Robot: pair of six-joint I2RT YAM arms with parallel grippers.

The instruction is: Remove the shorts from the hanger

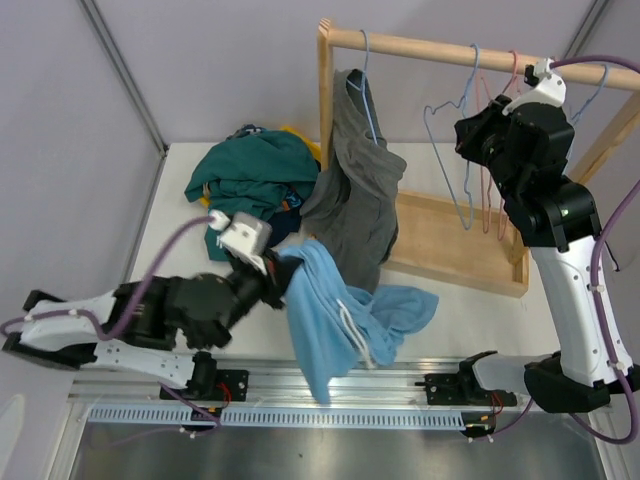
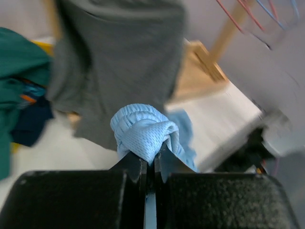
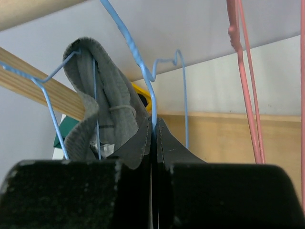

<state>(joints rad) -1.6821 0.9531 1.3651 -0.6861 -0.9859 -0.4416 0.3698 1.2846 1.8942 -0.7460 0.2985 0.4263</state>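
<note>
Your white surface (image 1: pixel 480 310) holds a wooden rack (image 1: pixel 420 45) with a pole across its top. The grey shorts (image 1: pixel 355 190) hang from the left end of that pole on a wire hanger, and they reach down to the rack's bottom board.

The light blue shorts (image 1: pixel 325 320) are off the rack. They droop from your left arm over the surface and past its near edge. Your left pincer (image 2: pixel 150 157) is clamped on a bunched bit of their cloth, just in front of the grey pair.

The dark green shorts (image 1: pixel 250 170) lie in a heap at the back left of the surface. The navy shorts (image 2: pixel 31 119) peek out from under them.

Your right arm is lifted high beside the pole. Your right pincer (image 3: pixel 153 126) is pressed together on the thin wire of a blue hanger (image 3: pixel 153 105). A pink hanger (image 3: pixel 232 24) hangs near it, on its right.
</note>
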